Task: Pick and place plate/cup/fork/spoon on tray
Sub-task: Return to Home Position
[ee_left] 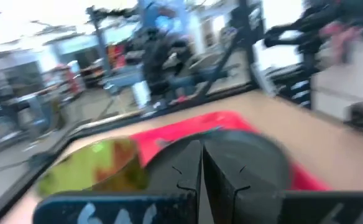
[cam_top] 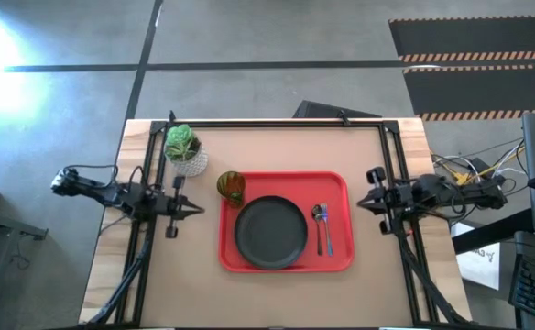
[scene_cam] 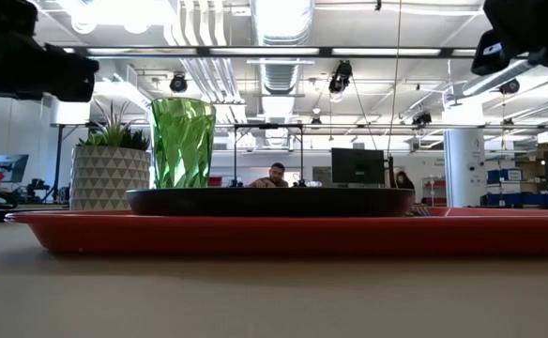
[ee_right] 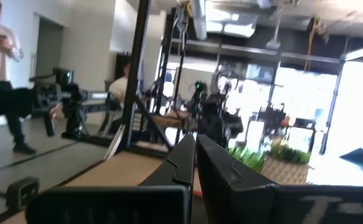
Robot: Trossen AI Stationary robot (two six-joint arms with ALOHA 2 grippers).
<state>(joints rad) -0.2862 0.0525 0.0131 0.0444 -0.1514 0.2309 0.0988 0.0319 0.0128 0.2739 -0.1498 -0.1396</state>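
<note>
The red tray lies mid-table. On it lie the dark plate, the green cup upright at its far left corner, and the spoon and blue-handled fork side by side on its right part. The low view shows the tray, the plate and the cup. My left gripper is shut and empty above the table, left of the tray; it also shows in the left wrist view. My right gripper is shut and empty at the tray's right; it also shows in the right wrist view.
A white pot with a green plant stands at the far left, beside the cup. A black frame runs along the table's far edge and sides. People show in the room beyond the table.
</note>
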